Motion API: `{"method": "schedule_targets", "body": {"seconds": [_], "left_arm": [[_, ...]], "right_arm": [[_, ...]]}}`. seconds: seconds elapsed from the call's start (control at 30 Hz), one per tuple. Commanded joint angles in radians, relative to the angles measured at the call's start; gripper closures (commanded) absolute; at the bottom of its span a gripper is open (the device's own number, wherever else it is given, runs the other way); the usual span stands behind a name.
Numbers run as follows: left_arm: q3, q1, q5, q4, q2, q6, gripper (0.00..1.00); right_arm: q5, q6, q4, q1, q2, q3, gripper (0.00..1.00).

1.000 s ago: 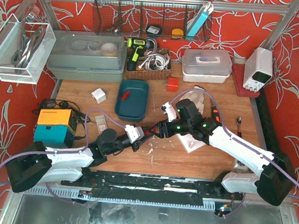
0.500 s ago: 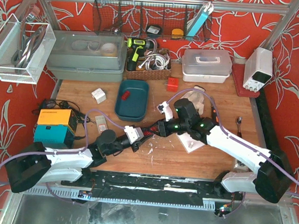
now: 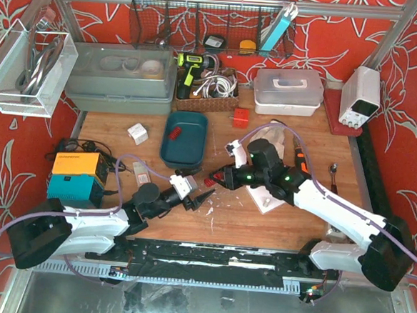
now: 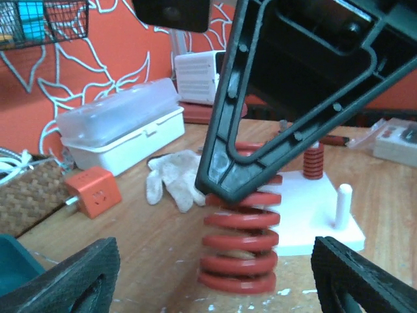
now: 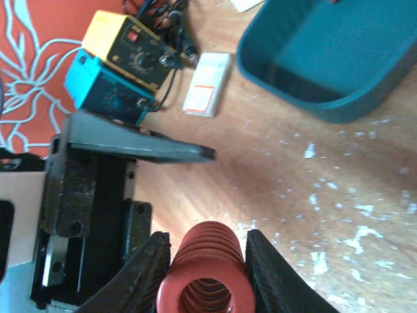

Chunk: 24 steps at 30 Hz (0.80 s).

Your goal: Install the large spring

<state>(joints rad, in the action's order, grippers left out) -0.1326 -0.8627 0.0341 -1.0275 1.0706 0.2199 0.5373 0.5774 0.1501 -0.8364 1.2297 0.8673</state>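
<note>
Though a black finger of the right end effector [image 5: 207,277] hides its upper coils in the left wrist view, I see the large red coil spring [image 4: 240,251] clamped there, upright, just beside the white base plate [image 4: 306,225]. I cannot tell if it touches the wooden counter [image 4: 130,248]. My left end effector [image 3: 201,199] gapes empty nearby.

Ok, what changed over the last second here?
The right gripper closed on the large spring. The left gripper, which had been holding it, opened and let go, so the spring passed from left to right. The white base plate and teal tray stayed put.
</note>
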Motion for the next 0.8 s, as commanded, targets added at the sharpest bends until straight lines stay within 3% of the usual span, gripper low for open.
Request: {"method": "schedule_targets", "body": {"seconds": [0.0,0.1,0.23,0.33,0.5,0.77], "left_arm": [[-0.004,0.001,-0.047,-0.035,0.005,0.012,0.11],[-0.01,0.001,-0.047,-0.025,0.012,0.01,0.01],[-0.021,0.001,-0.06,-0.002,0.017,0.004,0.0],[-0.03,0.001,-0.076,0.015,0.017,0.004,0.0],[-0.043,0.001,-0.091,0.048,0.021,0.014,0.0],[-0.053,0.001,-0.097,0.064,0.035,0.02,0.0]], "right_arm": [[-0.201,-0.039,0.089,0.009,-0.063,0.007,1.0],[-0.354,-0.094,0.183,0.026,-0.087,0.03,1.0],[-0.581,-0.185,0.305,0.048,-0.084,0.076,1.0],[-0.67,-0.229,0.342,0.079,-0.066,0.087,1.0],[-0.716,-0.24,0.363,0.132,-0.027,0.088,1.0],[-0.668,-0.222,0.406,0.144,0.03,0.086,1.0]]}}
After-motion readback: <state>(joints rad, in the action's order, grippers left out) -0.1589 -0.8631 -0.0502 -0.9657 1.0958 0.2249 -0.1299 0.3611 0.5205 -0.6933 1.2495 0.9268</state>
